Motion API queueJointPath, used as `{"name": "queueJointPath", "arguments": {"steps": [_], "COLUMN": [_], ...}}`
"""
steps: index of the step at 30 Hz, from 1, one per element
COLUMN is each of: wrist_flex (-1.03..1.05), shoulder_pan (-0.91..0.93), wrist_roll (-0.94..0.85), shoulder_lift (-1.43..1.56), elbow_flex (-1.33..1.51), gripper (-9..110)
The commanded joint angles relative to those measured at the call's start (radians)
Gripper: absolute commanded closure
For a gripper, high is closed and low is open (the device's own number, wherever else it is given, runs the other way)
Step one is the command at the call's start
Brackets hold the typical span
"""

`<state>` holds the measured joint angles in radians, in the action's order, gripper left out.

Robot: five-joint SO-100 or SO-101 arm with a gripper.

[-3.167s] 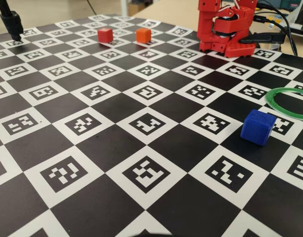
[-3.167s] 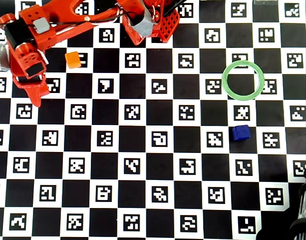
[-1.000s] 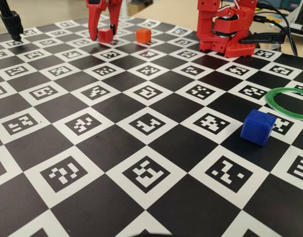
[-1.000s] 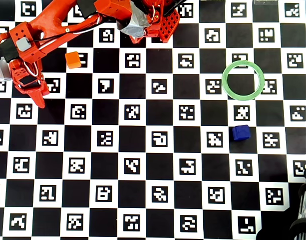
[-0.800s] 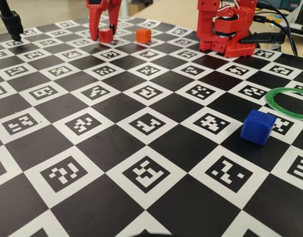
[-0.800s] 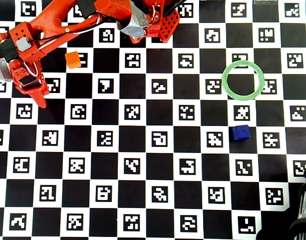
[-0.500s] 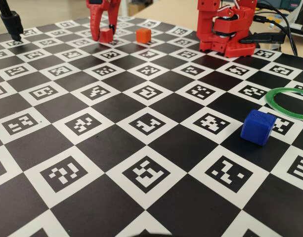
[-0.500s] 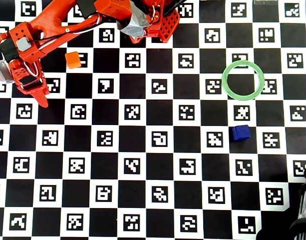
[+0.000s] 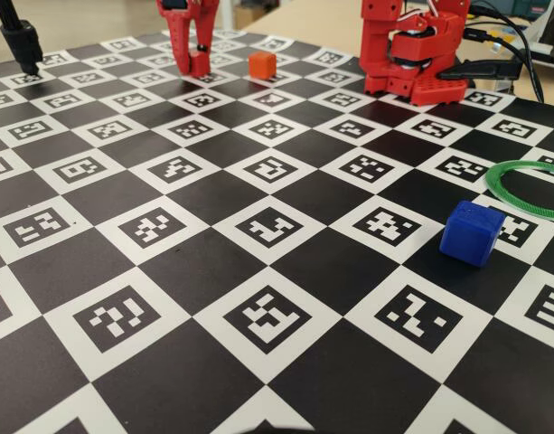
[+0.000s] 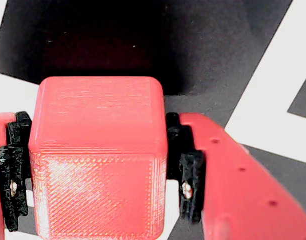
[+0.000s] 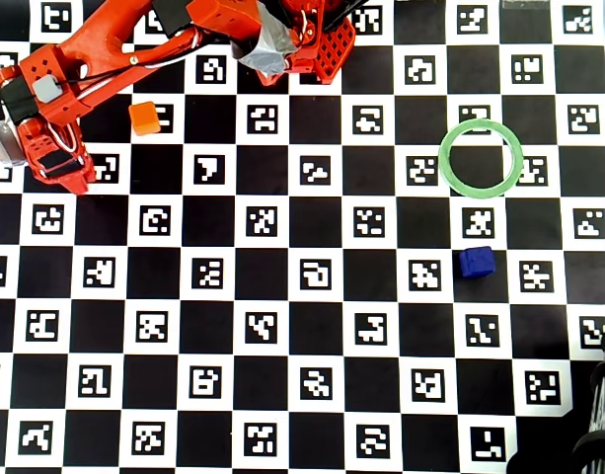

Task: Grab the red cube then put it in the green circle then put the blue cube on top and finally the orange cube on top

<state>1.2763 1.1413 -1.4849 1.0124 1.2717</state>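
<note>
gripper [image 10: 98, 175] closed in since before — now clamping red cube [image 10: 98, 160]

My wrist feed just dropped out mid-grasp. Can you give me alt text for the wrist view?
The red cube fills the lower left of the wrist view, clamped in the pincer, whose black pads press its left and right faces. Behind it lies the checkerboard mat, mostly a black square, with white at the right.
</note>
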Motion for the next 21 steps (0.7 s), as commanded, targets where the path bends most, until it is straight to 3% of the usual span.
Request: {"name": "queueJointPath", "arguments": {"steps": [1,11,21], "wrist_flex": [-0.018,-0.009,0.272], "shoulder_pan": [-0.006,-0.009,-0.081], "wrist_roll": [0.009,0.018,0.149], "shoulder_lift": [0.051,0.051,0.101], "elbow_flex": [-0.015,-0.018,-0.272], "gripper": [98,100,101]}}
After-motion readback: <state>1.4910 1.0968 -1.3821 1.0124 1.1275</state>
